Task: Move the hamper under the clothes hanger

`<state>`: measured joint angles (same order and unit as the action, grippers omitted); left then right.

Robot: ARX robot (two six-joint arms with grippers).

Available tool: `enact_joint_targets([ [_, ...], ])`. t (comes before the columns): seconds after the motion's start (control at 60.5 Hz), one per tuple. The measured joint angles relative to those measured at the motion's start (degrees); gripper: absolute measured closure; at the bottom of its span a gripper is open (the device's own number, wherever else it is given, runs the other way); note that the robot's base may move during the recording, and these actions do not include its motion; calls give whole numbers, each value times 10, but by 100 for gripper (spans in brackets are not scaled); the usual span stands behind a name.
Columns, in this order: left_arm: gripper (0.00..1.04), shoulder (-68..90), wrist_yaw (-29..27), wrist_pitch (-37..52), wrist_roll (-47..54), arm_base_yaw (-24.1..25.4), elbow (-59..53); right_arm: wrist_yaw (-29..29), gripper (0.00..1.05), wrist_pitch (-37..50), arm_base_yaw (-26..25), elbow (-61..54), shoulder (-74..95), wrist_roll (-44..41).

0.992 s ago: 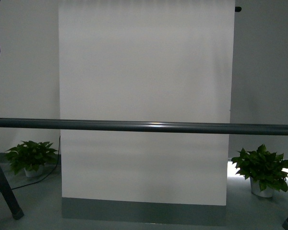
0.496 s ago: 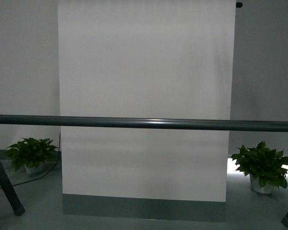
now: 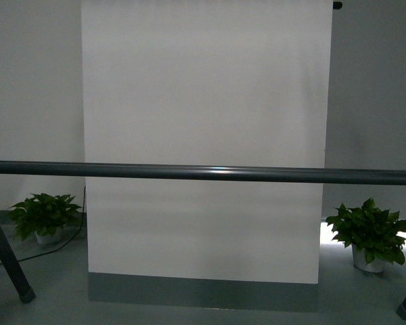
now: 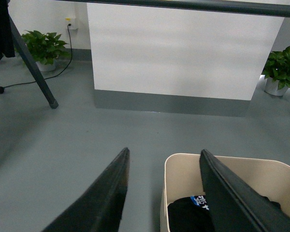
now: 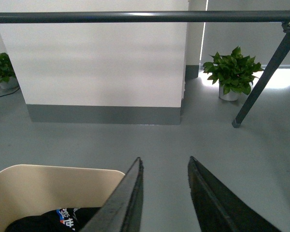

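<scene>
The front view shows neither arm and no tub: only a long horizontal round bar of the dark grey metal clothes hanger (image 3: 203, 172) crossing the whole picture, with a slanted leg reaching the grey floor (image 3: 54, 284) at the far left and another foot at the right edge. Behind the bar stands a tall white panel (image 3: 203, 135) with a grey base strip, and a green potted plant sits on either side of it, the left plant (image 3: 44, 217) and the right plant (image 3: 371, 237).

The two wrist views add what the front view lacks. In the left wrist view the beige plastic hamper with rounded corners and a rolled rim (image 4: 183, 159) stands on the floor on the near side of the bar, with dark clothing bearing blue and white print (image 4: 193, 215) lying inside. The left gripper (image 4: 163, 166) has its two dark fingers spread wide, straddling the hamper's left wall: one finger outside the tub, the other over its inside. A black cable (image 4: 34, 79) runs from a wall socket past the left plant.

The right wrist view shows the hamper's right corner (image 5: 63, 169). The right gripper (image 5: 165, 169) has its fingers parted with a narrower gap; they sit just beside the rim, outside it, over bare floor, gripping nothing visible.
</scene>
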<state>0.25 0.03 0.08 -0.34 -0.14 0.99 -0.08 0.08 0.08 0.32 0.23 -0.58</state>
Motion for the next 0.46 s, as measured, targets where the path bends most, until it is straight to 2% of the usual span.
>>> enact_joint_targets([
  [0.331,5,0,0,0,0,0,0,0,20,0,0,0,0,0],
  [0.397,7,0,0,0,0,0,0,0,7,0,0,0,0,0],
  [0.463,7,0,0,0,0,0,0,0,8,0,0,0,0,0],
])
